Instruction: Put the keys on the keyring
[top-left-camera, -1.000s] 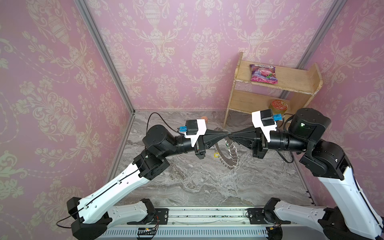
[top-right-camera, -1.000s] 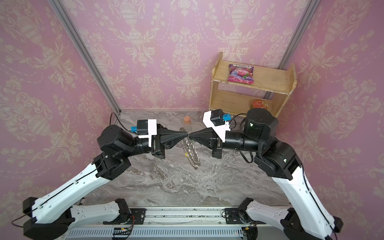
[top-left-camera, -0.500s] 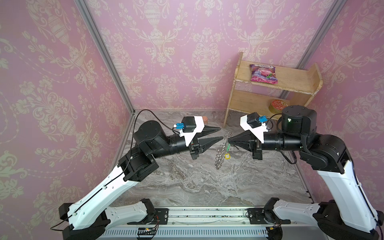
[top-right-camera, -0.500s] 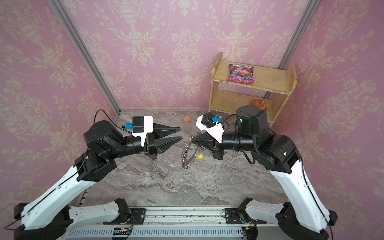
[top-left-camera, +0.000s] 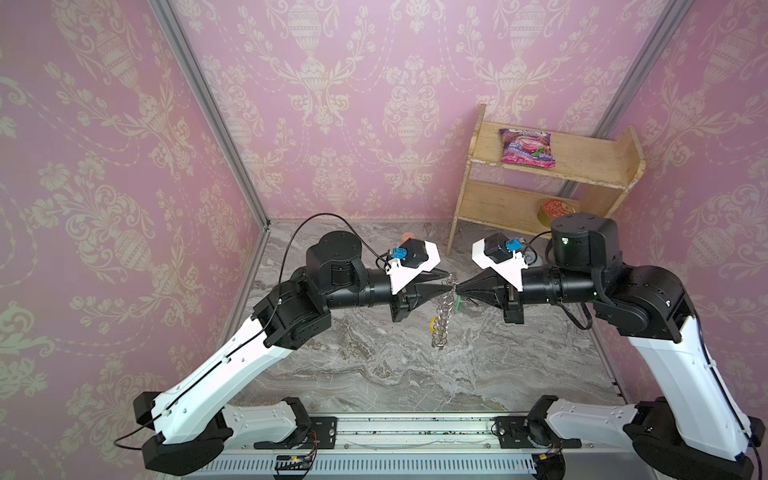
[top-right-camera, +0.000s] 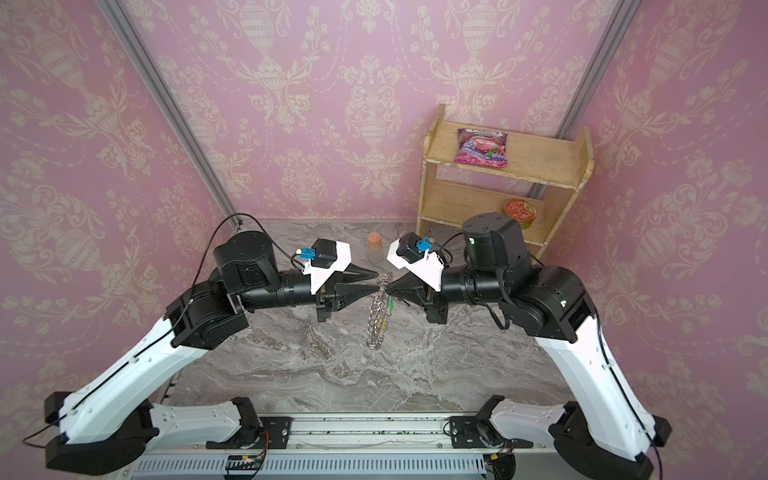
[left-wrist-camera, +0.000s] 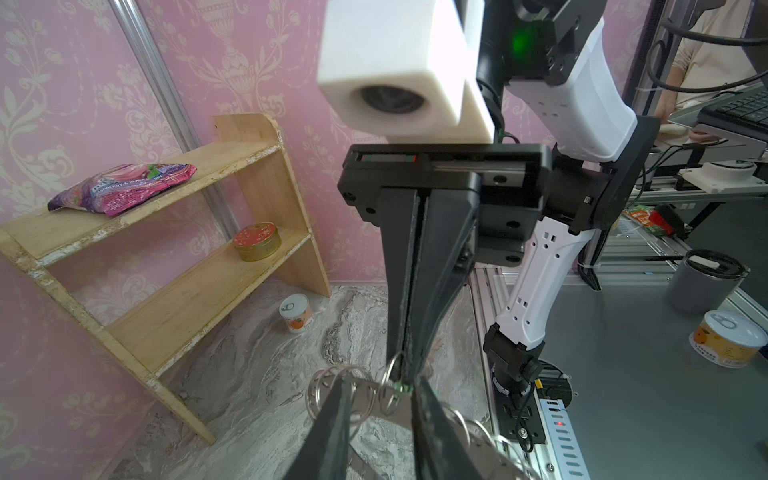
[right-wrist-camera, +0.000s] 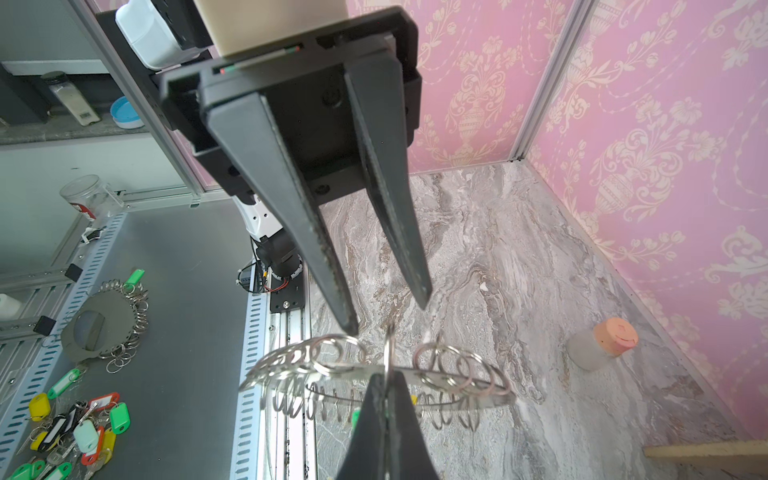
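Right end effector (top-left-camera: 457, 289): you are clamping it closed on one small wire ring at the top rim of the keyring (top-left-camera: 444, 316). The disc is therefore hanging edge-on in the air, clear of the table (top-left-camera: 374, 374). Hanging it this way is letting the fringe rings dangle free and is presenting the rim to the other arm.

Left end effector (top-left-camera: 449, 280): you are holding it tip to tip with the right one, jaws apart and gripping nothing. Its fingers (right-wrist-camera: 386, 187) are standing either side of the pinched ring. Whether a tip is touching the neighbouring rings cannot be told.

The green key (top-left-camera: 458, 305) is hanging just under the right tips. The yellow key (top-left-camera: 433, 323) is hanging lower, beside the fringe. Both are looking attached, though the loops are too small to confirm.

Judgement: you are likely lining up to take over a ring or test it, so any closing needs to land on one ring only.
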